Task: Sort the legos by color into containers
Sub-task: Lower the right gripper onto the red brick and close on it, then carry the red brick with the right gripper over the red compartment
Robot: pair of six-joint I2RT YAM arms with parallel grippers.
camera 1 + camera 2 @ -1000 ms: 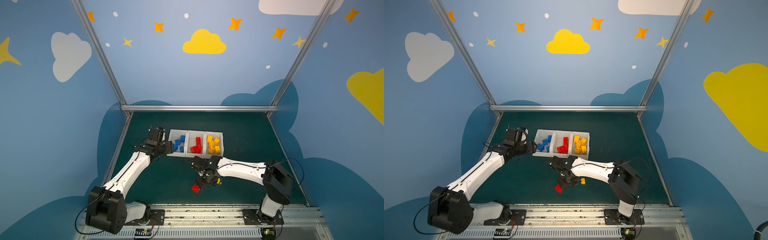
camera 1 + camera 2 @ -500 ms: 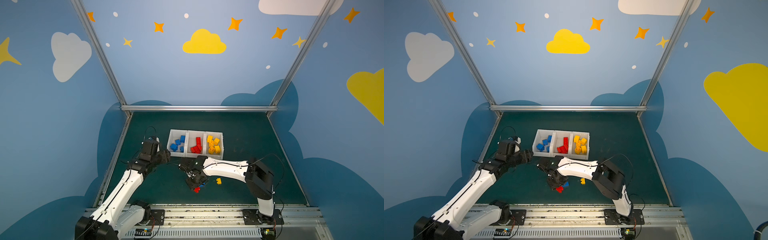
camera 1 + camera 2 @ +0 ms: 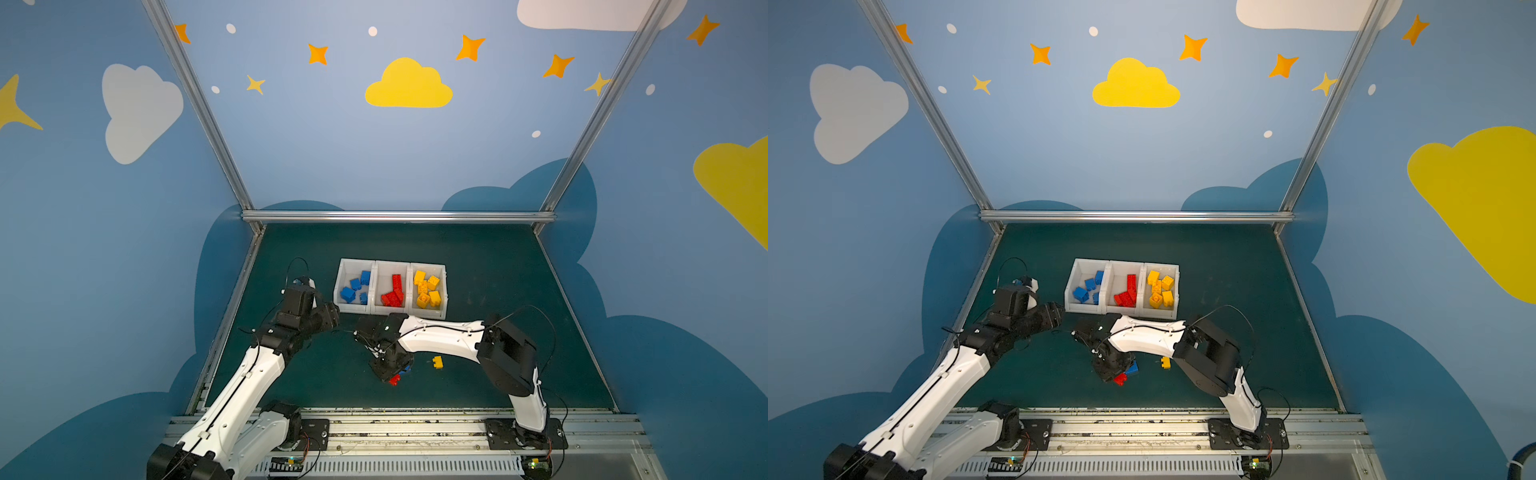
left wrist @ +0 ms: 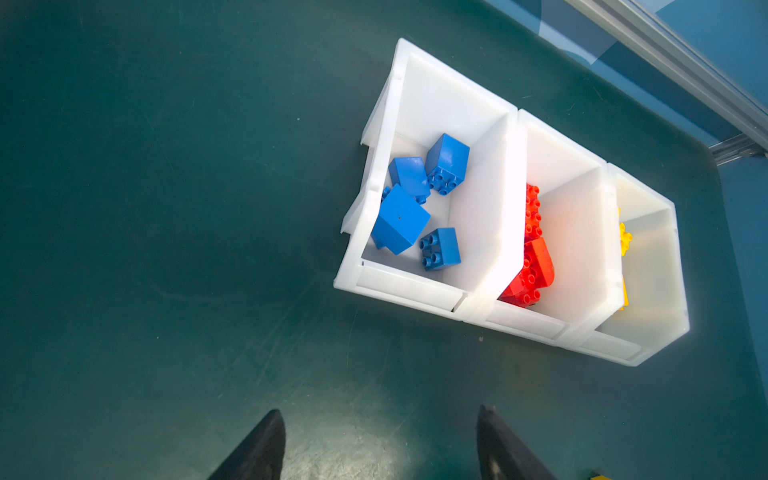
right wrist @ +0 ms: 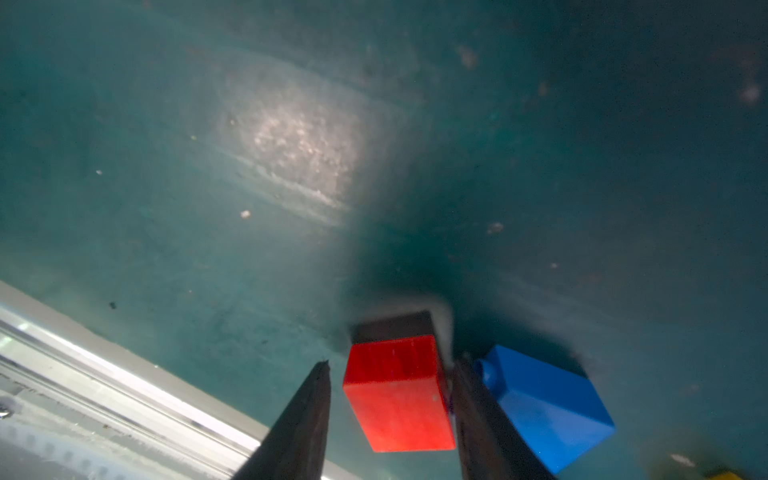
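Note:
The containers (image 3: 376, 266) (image 4: 515, 120) are three joined white bins holding sorted blue (image 4: 401, 218), red (image 4: 534, 266) and yellow (image 3: 428, 286) legos. Three legos lie on the mat near the front. My right gripper (image 3: 392, 372) (image 5: 390, 365) is down at the mat, straddling a red brick (image 5: 399, 395) (image 3: 1120, 379). One finger touches the brick and a gap shows at the other, so it is open. A blue brick (image 5: 544, 403) (image 3: 409, 368) lies just outside that touching finger. A yellow brick (image 3: 437, 362) sits to its right. My left gripper (image 3: 332, 316) (image 4: 380, 411) hangs open and empty near the blue bin's front.
The metal front rail (image 5: 124, 374) runs close in front of the red brick. Side walls and an aluminium frame (image 3: 395, 216) bound the green mat (image 3: 478, 257).
My right gripper has shifted left and come down over the red brick, its jaws narrowing. My left arm has drawn back from the blue bin toward the front.

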